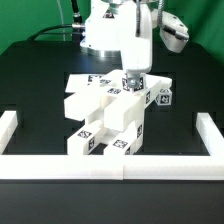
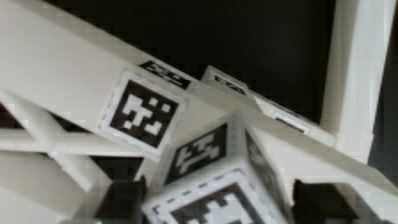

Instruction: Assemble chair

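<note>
The gripper, jaws narrowed, clamps a tagged part of the half-built chair on its side farthest from the rail, the chair lying near that rail.

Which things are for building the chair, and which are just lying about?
For the job: small blocky white plastic chair parts with black-and-white tags; the gripper, jaws shut on one part.
Lying about: long white rail edging the black table.

Elevated overview, wrist close-up (same chair)
</note>
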